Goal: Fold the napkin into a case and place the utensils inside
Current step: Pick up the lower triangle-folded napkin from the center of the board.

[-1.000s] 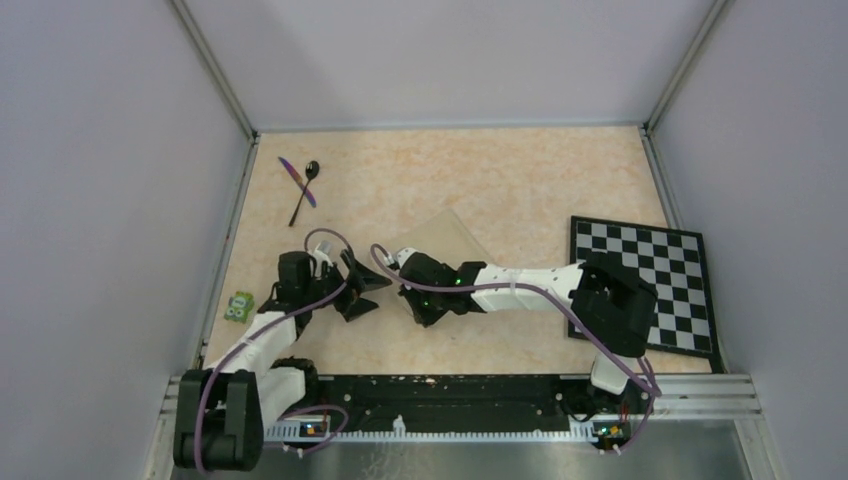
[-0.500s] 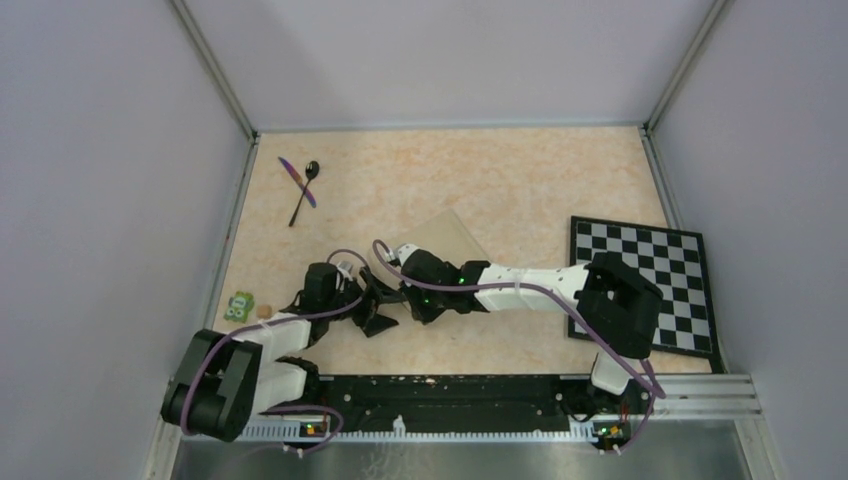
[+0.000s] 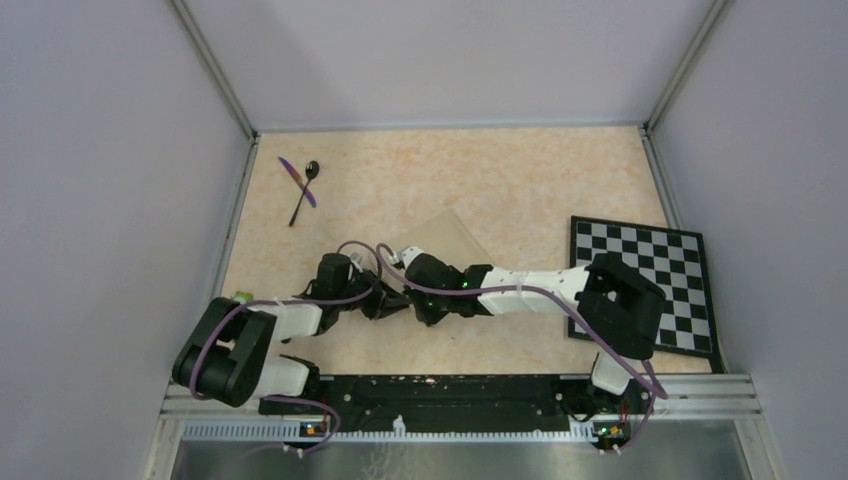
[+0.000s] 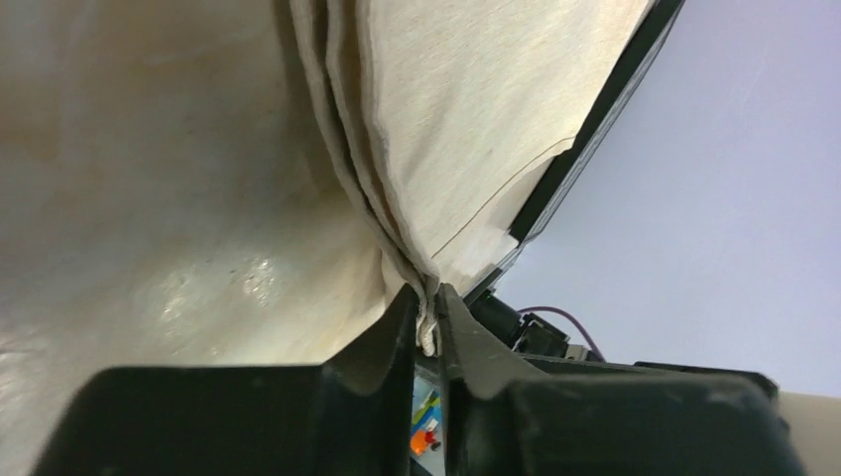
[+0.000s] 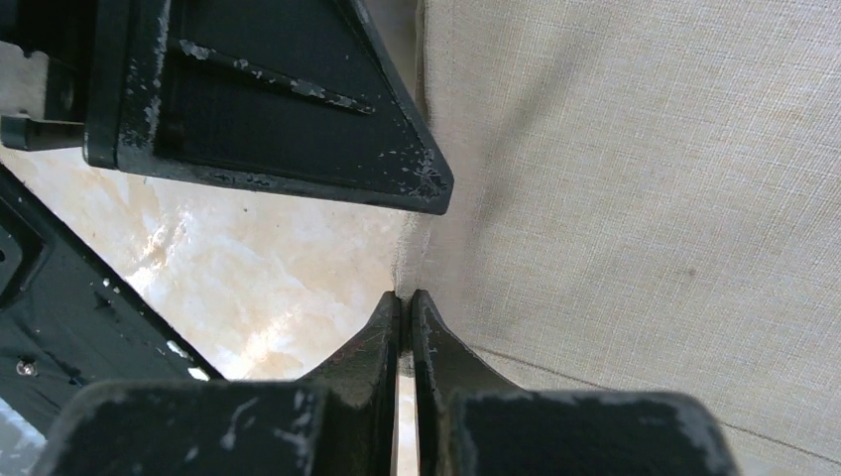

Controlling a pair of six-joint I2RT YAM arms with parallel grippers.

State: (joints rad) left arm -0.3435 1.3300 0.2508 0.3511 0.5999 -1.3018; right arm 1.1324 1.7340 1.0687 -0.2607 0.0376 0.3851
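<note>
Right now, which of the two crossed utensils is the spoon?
The black one, the spoon, with its round bowl; the knife crossing it is thin and purple.

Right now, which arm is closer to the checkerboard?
Right. The right arm bends over the left edge of the checkerboard. The left arm lies far to its left, where the left gripper and right gripper pinch the napkin.

Centred napkin (image 3: 448,238), left pincer (image 4: 426,319) and right pincer (image 5: 405,319) at its near edge — utensils (image 3: 302,186) far-left, checkerboard (image 3: 662,268) right.

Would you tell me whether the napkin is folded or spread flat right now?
Folded: the left gripper pinches several stacked layers of the napkin.
</note>
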